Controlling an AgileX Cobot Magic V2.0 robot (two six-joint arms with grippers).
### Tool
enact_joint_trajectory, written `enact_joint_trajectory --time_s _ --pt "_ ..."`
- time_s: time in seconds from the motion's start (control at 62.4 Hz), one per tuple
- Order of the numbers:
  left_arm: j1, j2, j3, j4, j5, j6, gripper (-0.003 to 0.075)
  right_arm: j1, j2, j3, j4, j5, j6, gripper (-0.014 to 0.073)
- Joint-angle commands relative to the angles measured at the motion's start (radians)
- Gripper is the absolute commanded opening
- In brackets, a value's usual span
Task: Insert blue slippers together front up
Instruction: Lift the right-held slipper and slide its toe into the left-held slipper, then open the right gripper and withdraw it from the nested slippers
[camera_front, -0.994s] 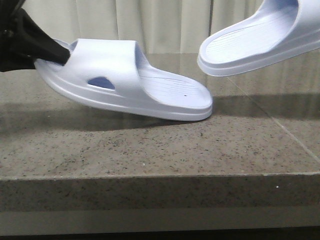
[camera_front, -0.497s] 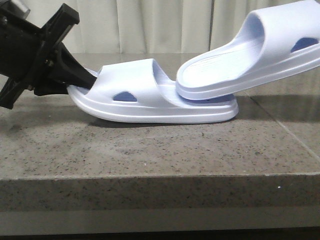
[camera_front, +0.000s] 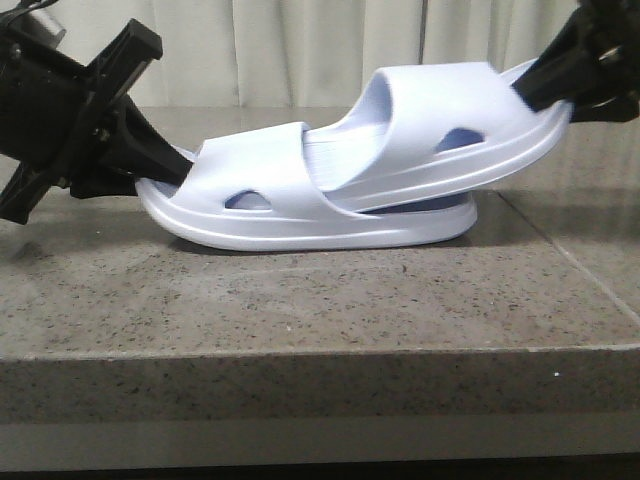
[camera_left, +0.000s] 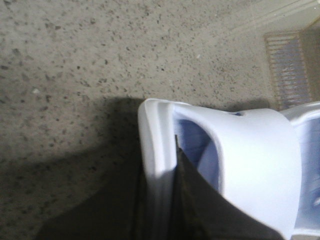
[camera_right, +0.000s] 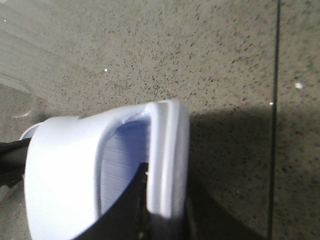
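Left gripper (camera_front: 165, 165), partly cut off at the frame edge, clamped on the end of the lower slipper (camera_front: 300, 215); one finger (camera_left: 200, 210) inside, the other under the rim, tips hidden. Lower slipper flat on the speckled counter (camera_front: 300, 300). Upper slipper (camera_front: 440, 140) tilted, heel end pushed under the lower strap and hidden there. Right gripper (camera_front: 540, 85), mostly out of frame, pinching its raised end.

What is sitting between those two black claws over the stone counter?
In the front view, only the two blue slippers: the lower slipper, held by the left gripper, and the upper slipper, held by the right gripper, its heel tucked under the lower one's strap.
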Motion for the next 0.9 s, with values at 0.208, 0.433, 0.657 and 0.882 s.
enact_joint_trajectory --time_s 0.208,0.433,0.657,0.882 --pt "-0.010 -0.030 -0.027 -0.043 0.039 0.013 -0.0020 0.178 0.026 -0.023 0.051 -0.044 -0.015 -0.0113" --pt "-0.007 -0.030 -0.027 -0.043 0.039 0.013 -0.0020 0.171 0.021 -0.023 0.036 -0.050 -0.031 -0.0109" --pt "-0.007 -0.030 -0.027 -0.043 0.041 0.013 -0.0020 0.052 -0.047 -0.023 -0.118 -0.011 -0.031 0.0140" --pt "-0.006 -0.030 -0.027 -0.043 0.031 0.013 -0.0020 -0.171 -0.140 -0.023 -0.181 0.081 -0.031 0.0404"
